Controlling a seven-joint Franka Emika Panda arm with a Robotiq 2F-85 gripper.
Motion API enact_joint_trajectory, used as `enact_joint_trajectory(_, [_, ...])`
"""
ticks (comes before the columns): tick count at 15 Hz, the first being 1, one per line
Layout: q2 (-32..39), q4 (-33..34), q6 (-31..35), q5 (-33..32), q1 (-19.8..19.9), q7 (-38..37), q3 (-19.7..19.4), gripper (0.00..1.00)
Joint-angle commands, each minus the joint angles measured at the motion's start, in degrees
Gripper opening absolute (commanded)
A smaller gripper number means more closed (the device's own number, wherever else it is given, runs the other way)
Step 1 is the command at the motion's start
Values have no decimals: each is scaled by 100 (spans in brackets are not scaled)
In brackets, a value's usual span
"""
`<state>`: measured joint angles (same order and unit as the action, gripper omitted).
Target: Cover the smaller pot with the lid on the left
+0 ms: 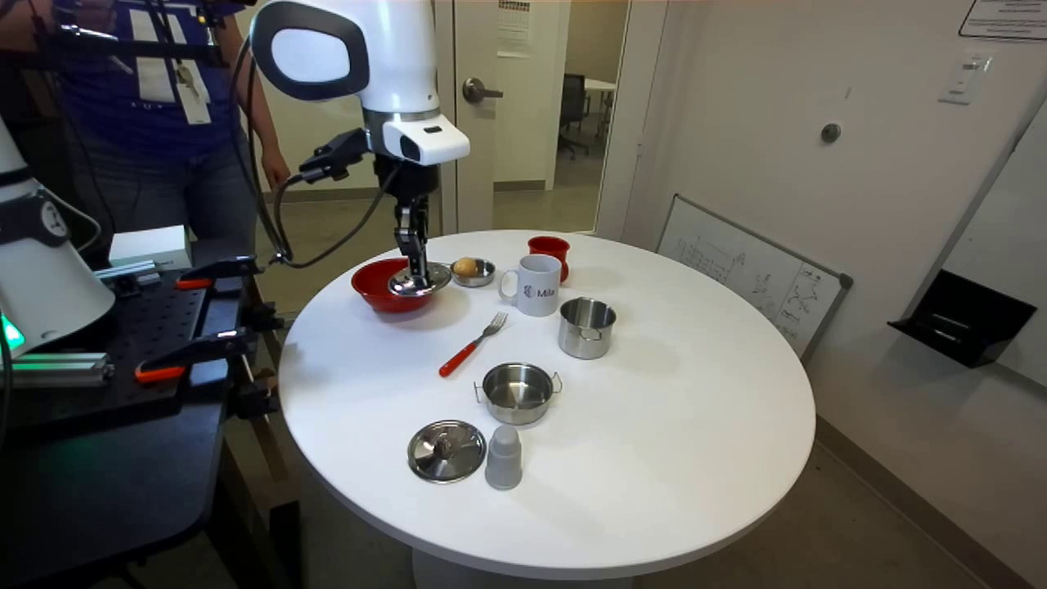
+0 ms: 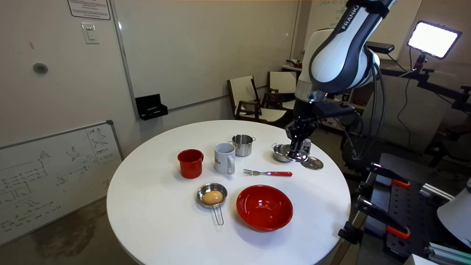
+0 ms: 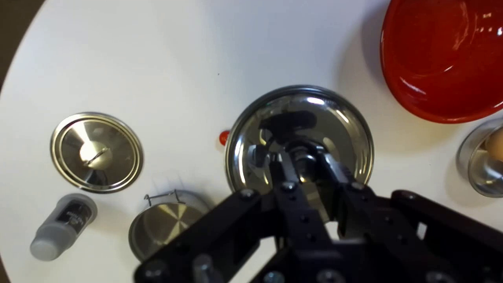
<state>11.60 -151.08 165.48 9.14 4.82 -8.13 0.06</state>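
Small metal lid: up off the table, hanging from my gripper. I have it by the knob, pinched; in the wrist view my fingers stand one on each side of it. Lid tilts a little, edge toward my base lower. Seen from my wrist it hides most of the fork, the red handle's tip poking out past the rim. Smaller pot, shiny and tall-sided: upright on the table, mouth up, well apart from the lid, a loop handle on either side in an exterior view. White mug stands between that pot and a red mug. Fork lies with tines toward the white mug, handle pointing away from it. Wider, shallow pot upright; grey bottle and flat silver lid just beside each other near it; whether those two touch I cannot tell. Red bowl with a small steel pan near it, one brown egg in the pan. Farther out, a person in blue stands beyond my arm in an exterior view. Whiteboard, marked with writing, leans at the wall in both exterior views.
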Motion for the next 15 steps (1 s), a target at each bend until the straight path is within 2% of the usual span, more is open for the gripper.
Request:
enact_joint_trajectory(1, [-217, 167, -278, -675, -245, -300, -553, 10])
enact_joint_trajectory(3, [-265, 284, -394, -838, -219, -291, -655, 10])
enact_joint_trajectory(4, [-141, 190, -164, -612, -138, -114, -527, 19])
enact_joint_trajectory(11, [-159, 281, -242, -689, -150, -119, -589, 19])
enact_joint_trajectory(12, [-41, 350, -247, -518, -90, -106, -550, 10])
enact_joint_trajectory(15, [341, 568, -174, 212, 182, 98, -375, 10])
